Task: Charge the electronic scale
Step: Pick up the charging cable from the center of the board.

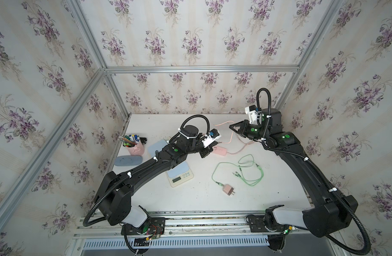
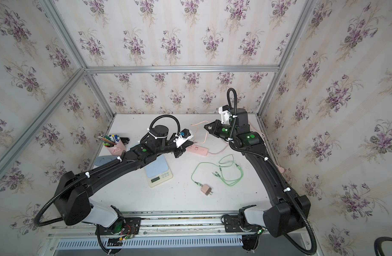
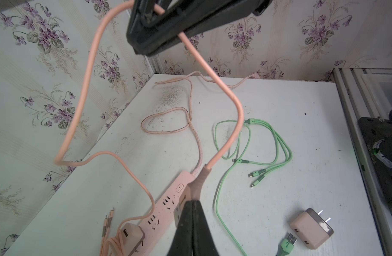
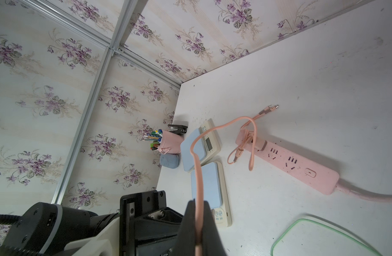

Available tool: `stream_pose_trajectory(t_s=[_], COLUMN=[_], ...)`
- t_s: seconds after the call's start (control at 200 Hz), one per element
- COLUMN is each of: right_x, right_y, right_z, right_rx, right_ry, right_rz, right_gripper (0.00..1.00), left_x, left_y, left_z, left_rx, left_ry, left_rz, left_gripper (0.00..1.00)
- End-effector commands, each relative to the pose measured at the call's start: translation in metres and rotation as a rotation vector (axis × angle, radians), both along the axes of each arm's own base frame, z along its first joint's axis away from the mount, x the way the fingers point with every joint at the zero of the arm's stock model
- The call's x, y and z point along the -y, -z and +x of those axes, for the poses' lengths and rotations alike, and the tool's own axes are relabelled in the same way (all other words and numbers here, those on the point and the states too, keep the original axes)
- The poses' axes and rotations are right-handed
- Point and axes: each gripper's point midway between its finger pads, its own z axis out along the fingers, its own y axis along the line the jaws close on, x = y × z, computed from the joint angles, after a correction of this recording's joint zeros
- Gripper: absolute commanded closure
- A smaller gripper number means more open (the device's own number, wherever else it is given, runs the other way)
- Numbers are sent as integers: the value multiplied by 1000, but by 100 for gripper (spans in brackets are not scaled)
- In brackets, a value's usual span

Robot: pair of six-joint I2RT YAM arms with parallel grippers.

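Both grippers are clamped on one pink cable (image 4: 198, 181). The left gripper (image 3: 194, 199) is closed on the cable's connector boot at the lower centre of its wrist view, in front of the pink power strip (image 3: 166, 204); the right gripper (image 4: 198, 208) is pinched shut on the cord at the bottom centre of its own. The electronic scale (image 1: 179, 175) (image 2: 158, 174) is seen just below the centre of both top views, partly covered by the left arm (image 1: 146, 168).

You can read no text here; anything printed on the electronic scale (image 1: 180, 175) is too small.
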Motion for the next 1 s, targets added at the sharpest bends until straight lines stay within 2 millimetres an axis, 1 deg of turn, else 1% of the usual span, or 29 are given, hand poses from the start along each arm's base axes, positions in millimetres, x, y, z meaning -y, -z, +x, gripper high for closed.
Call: stream_pose_trajectory(t_s=[0.0, 0.035, 0.075, 0.17, 0.26, 0.385, 0.485, 0.555, 0.599, 0.644, 0.694, 0.714, 0.754, 0.764, 0.784, 0.819, 0.869, 0.929, 0.994], right_x=[-3, -3, -3, -4, -4, -4, -2, 0, 2, 5, 7, 7, 7, 6, 6, 5, 5, 6, 0], right_y=[-15, -15, -15, -15, -15, -17, -18, -16, -15, -13, -12, -13, -17, -18, -20, -24, -28, -31, -31], right_z=[-1, -2, -3, -5, -8, -9, -9, -8, -6, -5, -4, -3, -5, -5, -7, -12, -20, -33, -53], right_rx=[32, 31, 31, 27, 23, 23, 27, 20, 20, 18, 21, 28, 53, 61, 80, 118, 178, 256, 339], right_ry=[-13, -15, -18, -24, -27, -28, -24, -17, -9, -1, 5, 5, -2, -5, -10, -22, -38, -52, -84], right_rz=[47, 48, 49, 53, 57, 64, 63, 60, 61, 63, 75, 83, 104, 109, 120, 137, 157, 175, 195], right_gripper=[100, 100, 100, 100, 100, 100, 100, 100, 100, 100, 89, 82, 61, 57, 51, 44, 38, 36, 32], left_x=[0, 0, 0, 1, 4, 7, 9, 9, 9, 8, 8, 7, 6, 6, 5, 5, 3, 2, 0], left_y=[-1, 1, 2, 2, 2, 4, 3, 4, 2, 0, -2, -4, -8, -9, -11, -14, -19, -23, -26], left_z=[-2, -1, 0, 3, 7, 11, 11, 8, 6, 3, -1, -2, -5, -5, -7, -10, -13, -18, -21], left_rx=[-7, -3, 3, 15, 19, 18, 13, 1, -5, -23, -63, -84, -130, -142, -167, -215, -289, -376, -453], left_ry=[11, 7, 4, 3, 5, 9, 16, 24, 24, 31, 43, 48, 62, 64, 74, 94, 121, 153, 179], left_rz=[-10, -3, 1, 8, 9, 13, 9, 4, -4, -9, -26, -38, -70, -78, -97, -128, -168, -206, -234], left_gripper=[77, 67, 64, 63, 65, 72, 85, 93, 98, 100, 100, 100, 100, 100, 100, 100, 100, 100, 100])
